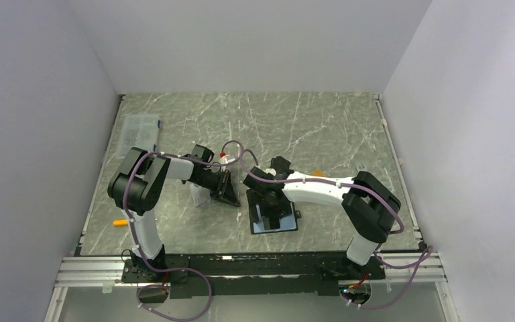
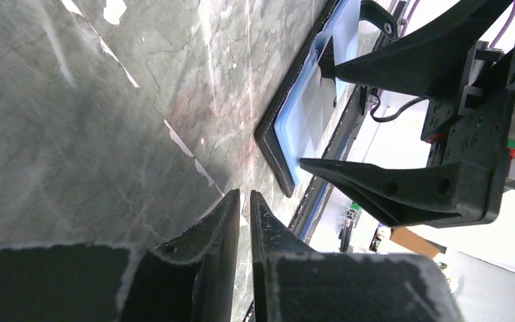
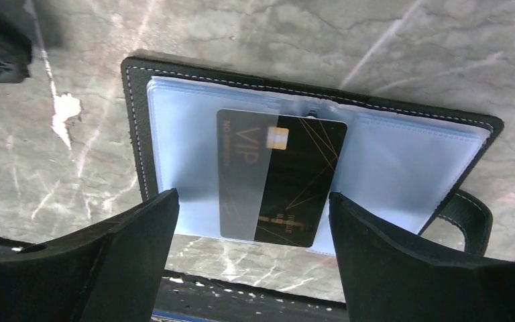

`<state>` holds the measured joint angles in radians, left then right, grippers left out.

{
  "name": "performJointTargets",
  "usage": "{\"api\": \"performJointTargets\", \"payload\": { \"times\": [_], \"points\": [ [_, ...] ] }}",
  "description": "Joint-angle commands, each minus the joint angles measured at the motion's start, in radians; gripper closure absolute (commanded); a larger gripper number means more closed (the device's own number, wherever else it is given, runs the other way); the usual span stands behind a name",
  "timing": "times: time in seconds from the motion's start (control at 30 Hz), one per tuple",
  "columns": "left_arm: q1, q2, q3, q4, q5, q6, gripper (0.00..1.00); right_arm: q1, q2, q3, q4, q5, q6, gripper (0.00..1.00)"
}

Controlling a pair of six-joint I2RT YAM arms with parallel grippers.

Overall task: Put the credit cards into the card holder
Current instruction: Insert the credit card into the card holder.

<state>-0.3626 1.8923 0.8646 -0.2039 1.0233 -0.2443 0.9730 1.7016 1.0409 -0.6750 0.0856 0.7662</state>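
Right jaws spread wide, gripping nothing. Between them and just beyond the tips: one black credit card (image 3: 288,178), lying across the middle of the open card holder (image 3: 136,127), left part tucked under a clear pocket, the rest bare. Partly seated by the look of it, not pushed home. Snap tab (image 3: 473,215) loose past the right tip. Left jaws nearly closed, only a slit between, nothing visible in it, low over the tabletop (image 2: 107,121) with the holder's edge ahead. Farther off, beyond the right arm, an orange fleck (image 1: 319,173), possibly another card waiting. Judged: first card about half in, any others left to do.
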Motion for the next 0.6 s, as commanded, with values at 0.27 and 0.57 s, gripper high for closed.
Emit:
{"api": "performJointTargets", "payload": {
  "times": [0.27,0.57],
  "points": [
    [-0.004,-0.049,0.027,-0.019,0.002,0.044,0.83,0.045,0.041,0.058,-0.043,0.088,0.041,0.33],
    [-0.003,-0.064,0.02,-0.018,0.004,0.043,0.83,0.051,0.017,0.074,-0.066,0.127,0.062,0.67]
  ]
}}
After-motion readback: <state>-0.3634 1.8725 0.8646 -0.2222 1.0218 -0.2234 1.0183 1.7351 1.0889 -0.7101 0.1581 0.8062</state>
